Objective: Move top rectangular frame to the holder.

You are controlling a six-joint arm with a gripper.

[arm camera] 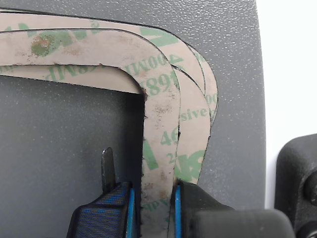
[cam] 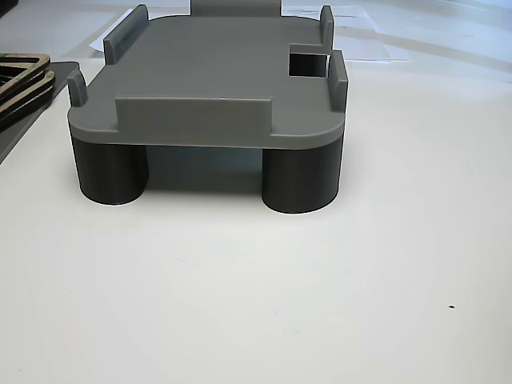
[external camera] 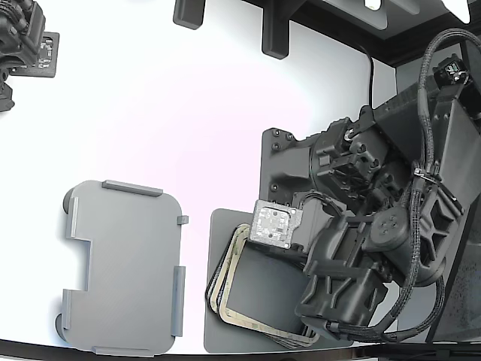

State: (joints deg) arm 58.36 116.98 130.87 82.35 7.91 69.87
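We have our gripper [arm camera: 153,208] around one band of the top rectangular frame [arm camera: 161,124], not yet closed on it, lying on the stack at the exterior view's lower centre, and next must grip it and lift it clear toward the holder [external camera: 124,267] at lower left.

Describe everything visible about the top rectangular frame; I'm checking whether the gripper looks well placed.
The top rectangular frame is a thin, flat beige-tan band with rounded corners and a wide hollow middle, printed with greenish lettering and marked with brownish specks. It lies uppermost on a fanned stack of similar frames on the dark grey mat. In the wrist view, the gripper has one blue-edged finger on either side of one of its bands, near a corner. It appears flat, not yet lifted.
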